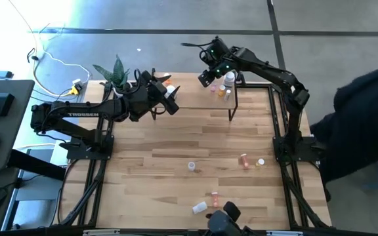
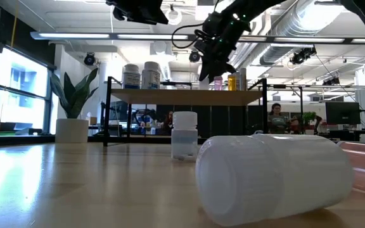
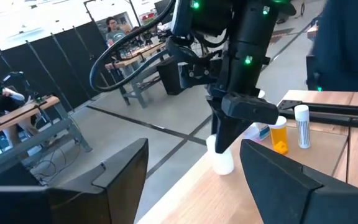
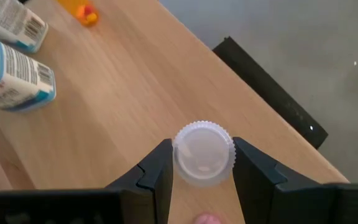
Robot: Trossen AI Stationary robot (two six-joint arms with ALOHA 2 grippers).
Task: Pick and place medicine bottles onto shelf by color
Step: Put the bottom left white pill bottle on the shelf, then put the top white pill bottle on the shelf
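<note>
The shelf (image 1: pixel 195 108) stands at the table's far edge. My right gripper (image 1: pixel 210 78) is above its right part, fingers pointing down on a white bottle with a white cap (image 4: pixel 202 152), which stands on the shelf board; it also shows in the left wrist view (image 3: pixel 221 160). My left gripper (image 3: pixel 197 186) is open and empty above the shelf's left part (image 1: pixel 169 98). An orange bottle (image 3: pixel 279 137) and white bottles (image 3: pixel 301 124) stand on the shelf beside the right gripper. Two white bottles (image 2: pixel 140 76) stand on the shelf's left part. My right gripper pinches the bottle's white cap (image 4: pixel 180 163) between its two fingers, one on each side of the ribbed rim. The fingers come from above, pointing down. The bottle stands upright with its base on the shelf board, near the board's far edge.
Several loose bottles are on the tabletop: one in the middle (image 1: pixel 191 166), two at the right (image 1: pixel 244 159), two near the front edge (image 1: pixel 199 208). A potted plant (image 1: pixel 117 72) stands at the far left. A person in dark clothes (image 1: pixel 366 118) is beyond the right edge.
</note>
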